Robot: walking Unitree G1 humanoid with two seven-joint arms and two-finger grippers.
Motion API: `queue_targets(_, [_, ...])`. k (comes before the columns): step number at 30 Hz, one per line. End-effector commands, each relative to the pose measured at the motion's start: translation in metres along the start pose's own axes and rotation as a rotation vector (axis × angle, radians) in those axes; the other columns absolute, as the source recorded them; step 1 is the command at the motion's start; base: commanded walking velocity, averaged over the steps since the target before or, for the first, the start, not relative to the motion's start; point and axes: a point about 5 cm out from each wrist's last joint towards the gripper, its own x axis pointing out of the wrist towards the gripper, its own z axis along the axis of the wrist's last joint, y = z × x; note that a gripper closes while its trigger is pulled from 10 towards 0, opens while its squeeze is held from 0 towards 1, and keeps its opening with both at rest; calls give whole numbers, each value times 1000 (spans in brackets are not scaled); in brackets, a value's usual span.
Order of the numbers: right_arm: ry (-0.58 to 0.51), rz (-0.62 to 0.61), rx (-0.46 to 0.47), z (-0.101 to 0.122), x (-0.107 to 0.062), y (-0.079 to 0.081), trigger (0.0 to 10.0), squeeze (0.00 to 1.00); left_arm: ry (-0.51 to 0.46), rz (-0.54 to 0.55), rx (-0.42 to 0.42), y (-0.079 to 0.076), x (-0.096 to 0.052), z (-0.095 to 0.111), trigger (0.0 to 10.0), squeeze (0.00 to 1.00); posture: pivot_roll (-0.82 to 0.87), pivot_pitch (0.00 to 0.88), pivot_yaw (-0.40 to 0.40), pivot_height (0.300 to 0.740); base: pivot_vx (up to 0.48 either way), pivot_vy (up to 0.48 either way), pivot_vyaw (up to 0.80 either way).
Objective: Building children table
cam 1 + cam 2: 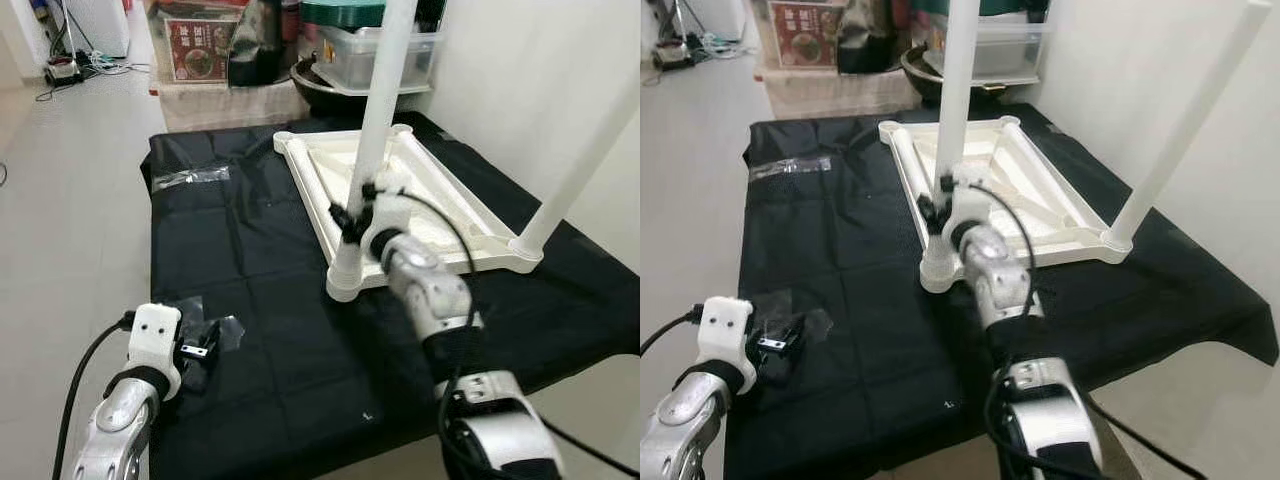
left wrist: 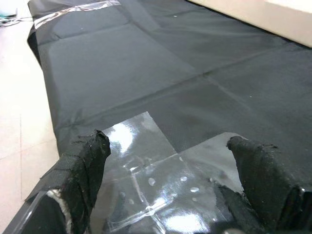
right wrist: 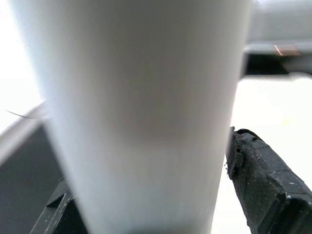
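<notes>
One leg (image 1: 378,120) between right hand (image 1: 352,215) fingers

A lived-in home. Pale tiled floor (image 1: 70,180) runs past a black-draped desk (image 1: 250,250). Behind sit a wok (image 1: 315,88), a plastic storage box (image 1: 385,55) and tangled cables (image 1: 75,65).

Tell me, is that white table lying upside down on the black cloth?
Yes, upside down. The white table lies top-down on the black cloth, showing its ribbed underside, and two legs point upward from its corners.
</notes>
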Motion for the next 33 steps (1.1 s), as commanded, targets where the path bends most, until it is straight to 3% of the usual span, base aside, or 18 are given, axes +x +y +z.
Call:
queue_targets(1, [-30, 34, 9, 5, -3, -5, 10000, 0, 20, -2, 0, 0, 0, -5, 10000, 0, 21, 0, -67, 740, 0, 0, 0])
queue_targets(6, [35, 165, -128, -1, -5, -20, 10000, 0, 22, -11, -5, -3, 1, -7, 10000, 0, 12, 0, -69, 740, 0, 0, 0])
queue_targets(9, [78, 369, -197, -6, -4, -20, 10000, 0, 20, -17, -7, -6, 3, -7, 10000, 0, 18, 0, -73, 740, 0, 0, 0])
queue_targets(14, [86, 438, -257, -4, 3, -22, 10000, 0, 21, -18, -4, -5, 4, -7, 10000, 0, 32, 0, -79, 740, 0, 0, 0])
queue_targets(18, [79, 390, -281, 4, 15, -24, 10000, 0, 13, -18, 0, -4, 7, -4, 10000, 0, 48, 0, -89, 740, 0, 0, 0])
queue_targets(25, [97, 379, -297, 0, 18, -24, 10000, 0, 15, -7, 1, -2, 5, -6, 10000, 0, 67, 0, -99, 740, 0, 0, 0])
queue_targets(26, [106, 401, -298, -2, 18, -23, 7686, 0, 17, -6, 1, -2, 4, -7, 10000, 0, 76, 0, -103, 740, 0, 0, 0])
queue_targets(27, [113, 428, -306, -4, 17, -22, 0, 0, 19, -5, 2, -1, 3, -7, 10000, 0, 81, 0, -104, 740, 0, 0, 0])
queue_targets(33, [127, 476, -294, -7, 15, -21, 0, 0, 22, -3, 4, -1, 2, -8, 10000, 0, 83, 0, -105, 740, 0, 0, 0])
